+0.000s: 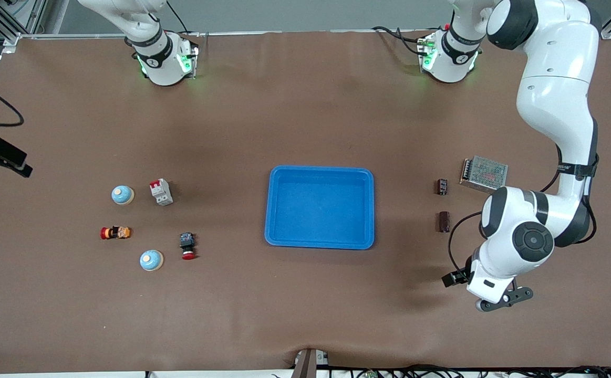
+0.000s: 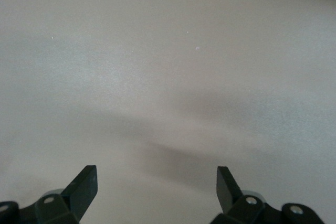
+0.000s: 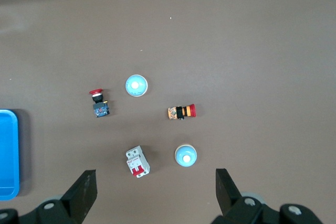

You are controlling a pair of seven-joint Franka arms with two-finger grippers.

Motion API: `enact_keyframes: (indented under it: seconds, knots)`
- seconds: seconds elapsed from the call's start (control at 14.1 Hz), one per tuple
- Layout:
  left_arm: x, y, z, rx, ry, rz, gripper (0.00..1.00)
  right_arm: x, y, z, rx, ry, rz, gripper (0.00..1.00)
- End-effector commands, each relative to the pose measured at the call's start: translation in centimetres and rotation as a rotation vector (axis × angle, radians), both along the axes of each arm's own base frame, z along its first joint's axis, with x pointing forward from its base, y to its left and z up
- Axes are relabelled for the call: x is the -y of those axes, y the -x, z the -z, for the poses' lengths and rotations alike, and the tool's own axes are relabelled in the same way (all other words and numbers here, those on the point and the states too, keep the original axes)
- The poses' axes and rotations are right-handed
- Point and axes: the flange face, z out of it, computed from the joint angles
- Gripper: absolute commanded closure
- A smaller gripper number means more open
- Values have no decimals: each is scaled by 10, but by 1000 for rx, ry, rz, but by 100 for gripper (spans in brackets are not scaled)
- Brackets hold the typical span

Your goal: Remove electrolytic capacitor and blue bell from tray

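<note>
Two dark cylindrical capacitors (image 1: 442, 186) (image 1: 444, 221) stand toward the left arm's end of the table, beside the blue tray (image 1: 320, 173). Two light blue dome bells (image 1: 122, 195) (image 1: 151, 260) sit toward the right arm's end; the right wrist view shows both bells (image 3: 186, 155) (image 3: 136, 85). My left gripper (image 2: 156, 174) hangs open over bare brown table at the left arm's end, with nothing between its fingers. My right gripper (image 3: 156, 177) is open and empty high above the bells, at the left edge of the front view.
A metal-cased power supply (image 1: 484, 173) lies beside the capacitors. Near the bells are a white circuit breaker (image 1: 161, 191), a red push button (image 1: 187, 245) and a red-and-yellow part (image 1: 115, 232). The blue tray holds nothing.
</note>
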Motion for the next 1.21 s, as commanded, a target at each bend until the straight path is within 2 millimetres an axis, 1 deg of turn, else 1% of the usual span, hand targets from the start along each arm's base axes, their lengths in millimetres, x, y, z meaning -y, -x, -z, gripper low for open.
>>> enact_keyframes:
  seconds: [0.0, 0.07, 0.14, 0.21, 0.36, 0.5, 0.57, 0.64, 0.71, 0.78, 0.85, 0.93, 1.07, 1.14]
  knots:
    - [-9, 0, -21, -32, 4, 37, 0, 3, -3, -2, 2, 10, -6, 0]
    - [-11, 4, -26, -77, 9, 69, 0, 6, -3, -4, 8, 11, -1, 0]
    - [-18, 6, -46, -108, 6, 95, 0, 7, -3, -6, 14, 13, -1, 0]
    - [-32, 8, -67, -148, -2, 98, 0, 5, -3, -6, 16, 13, -4, 0]
    - [-40, 17, -110, -203, 0, 144, 0, 5, -3, -6, 14, 17, -4, 0]
    - [-46, 31, -151, -224, 0, 152, 0, 0, -5, -5, 16, 17, -14, 0]
    - [-50, 39, -176, -222, 26, 147, 0, -3, -5, -5, 16, 17, -17, 0]
    - [-61, 46, -202, -214, 51, 128, 0, -3, -5, -5, 14, 16, -17, 0]
    - [-71, 58, -232, -207, 65, 135, 0, -2, -4, -6, 13, 13, -15, 0]
    - [-83, 71, -267, -173, 78, 153, 0, -1, -3, -7, 14, 13, -11, 0]
    - [-89, 85, -300, -137, 84, 177, 0, -1, -3, -8, 16, 13, -11, 0]
    - [-93, 97, -318, -136, 93, 194, 0, -1, -4, -7, 16, 13, -11, 0]
    - [-102, 117, -345, -151, 85, 193, 0, 0, -4, -5, 13, 13, -9, 0]
    - [-102, 124, -354, -148, 88, 195, 0, -1, -5, -4, 10, 13, -12, 0]
